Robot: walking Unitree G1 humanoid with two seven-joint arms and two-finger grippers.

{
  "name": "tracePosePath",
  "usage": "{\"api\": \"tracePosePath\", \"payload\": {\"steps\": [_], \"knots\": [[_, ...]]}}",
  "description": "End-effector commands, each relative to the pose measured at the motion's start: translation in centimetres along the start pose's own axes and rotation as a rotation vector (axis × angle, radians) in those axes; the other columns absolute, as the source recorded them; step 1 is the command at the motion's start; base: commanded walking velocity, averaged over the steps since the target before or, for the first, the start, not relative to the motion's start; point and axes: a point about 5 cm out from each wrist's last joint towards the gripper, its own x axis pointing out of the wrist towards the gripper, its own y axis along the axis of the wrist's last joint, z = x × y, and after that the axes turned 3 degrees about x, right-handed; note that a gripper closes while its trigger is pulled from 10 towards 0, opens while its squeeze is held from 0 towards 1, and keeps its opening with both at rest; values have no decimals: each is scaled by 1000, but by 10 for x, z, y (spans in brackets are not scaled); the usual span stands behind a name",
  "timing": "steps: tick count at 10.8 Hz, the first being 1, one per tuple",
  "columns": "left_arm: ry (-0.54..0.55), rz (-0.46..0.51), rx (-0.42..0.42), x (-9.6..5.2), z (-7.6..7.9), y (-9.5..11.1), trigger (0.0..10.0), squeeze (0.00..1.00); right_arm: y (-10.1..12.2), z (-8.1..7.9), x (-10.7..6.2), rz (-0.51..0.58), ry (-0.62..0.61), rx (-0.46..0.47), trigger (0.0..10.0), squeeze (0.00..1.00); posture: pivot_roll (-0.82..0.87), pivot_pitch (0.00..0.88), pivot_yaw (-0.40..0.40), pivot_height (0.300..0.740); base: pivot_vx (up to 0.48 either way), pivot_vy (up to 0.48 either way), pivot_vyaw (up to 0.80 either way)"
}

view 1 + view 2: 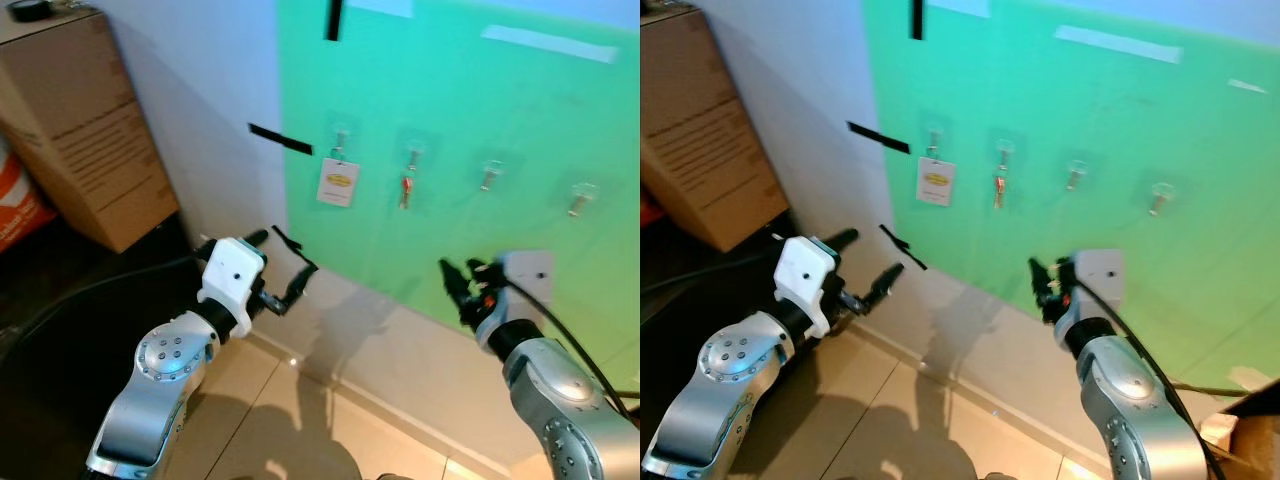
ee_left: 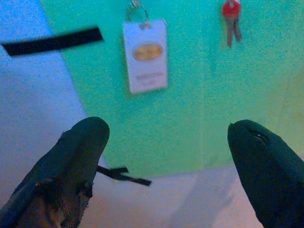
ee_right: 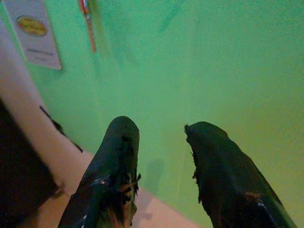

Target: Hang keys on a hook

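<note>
A green board (image 1: 470, 120) on the wall carries a row of clear hooks. A white tag (image 1: 338, 181) hangs from the leftmost hook, and a red-headed set of keys (image 1: 406, 188) hangs from the one beside it. The two hooks to the right (image 1: 490, 175) (image 1: 580, 198) are bare. My left gripper (image 1: 285, 262) is raised below and left of the tag, open, with nothing between its fingers. My right gripper (image 1: 462, 275) points at the board's lower part, open and holding nothing. The left wrist view looks up at the tag (image 2: 147, 59) and keys (image 2: 232, 19).
A cardboard box (image 1: 80, 130) stands against the white wall at the left, with an orange object (image 1: 20, 210) beside it. Black tape strips (image 1: 280, 140) mark the wall. A white housing with a cable is part of my right gripper. Tiled floor (image 1: 300, 420) lies below.
</note>
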Motion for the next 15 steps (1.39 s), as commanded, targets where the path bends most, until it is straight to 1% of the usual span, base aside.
{"api": "tracePosePath", "payload": {"steps": [1, 2, 3, 4, 5, 6, 7, 8, 9, 10, 11, 12, 14, 15], "knots": [[30, -10, 15, -3, -3, 1, 10000, 0, 1, 1, 0, 13, -4, 2, 10000, 0, -77, 24, 20, 740, 0, 405, 0], [60, -14, 12, -3, -6, 1, 10000, 0, -7, -1, 0, 11, 15, -3, 10000, 0, -73, 26, 15, 740, 0, 405, 0], [72, -24, 9, -2, -8, 0, 10000, 0, -10, -1, 0, 12, -8, 9, 10000, 0, -66, 26, 8, 740, 0, 401, 0], [89, -34, 0, -3, -8, -2, 10000, 0, -10, -1, 0, 21, -9, -41, 10000, 0, -61, 25, 2, 740, 0, 289, 0], [112, -42, -11, -6, -9, -5, 10000, 0, -8, -5, 1, 47, 47, -121, 10000, 0, -52, 23, -7, 740, 0, 255, 800], [131, -56, -18, -9, -11, -8, 10000, 0, -9, -9, 1, 52, 102, -113, 10000, 0, -48, 22, -9, 740, 0, 0, 800], [150, -57, -23, -11, -13, -10, 10000, 0, -10, -7, 1, 54, 96, -131, 10000, 0, -47, 20, -9, 740, 0, 0, 800], [170, -69, -28, -12, -14, -12, 10000, 0, -11, -3, 2, 52, 79, -180, 10000, 0, -47, 21, -9, 740, 0, 0, 800], [175, -71, -21, -12, -14, -12, 10000, 0, -11, 3, 2, 60, 53, -198, 10000, 0, -47, 20, -9, 740, 0, 0, 800], [179, -68, -6, -12, -14, -13, 10000, 0, -9, 10, 3, 88, 32, -199, 10000, 0, -50, 16, -5, 740, 0, 0, 800], [206, -53, -6, -11, -14, -12, 10000, 0, -5, 7, 3, 100, 79, -118, 10000, 0, -50, 16, -6, 740, 0, 0, 800], [216, -59, -44, -11, -13, -13, 10000, 0, -9, 6, 5, 79, 69, -98, 10000, 0, -49, 16, -7, 740, 0, 0, 800], [218, -44, -21, -11, -15, -12, 10000, 0, -16, -1, 7, 67, 132, -73, 10000, 0, -44, 26, -6, 740, 0, 0, 800], [219, -41, -23, -12, -16, -11, 10000, 0, -17, 0, 8, 61, 134, -63, 10000, 0, -45, 28, -3, 740, 0, 0, 800]]}}
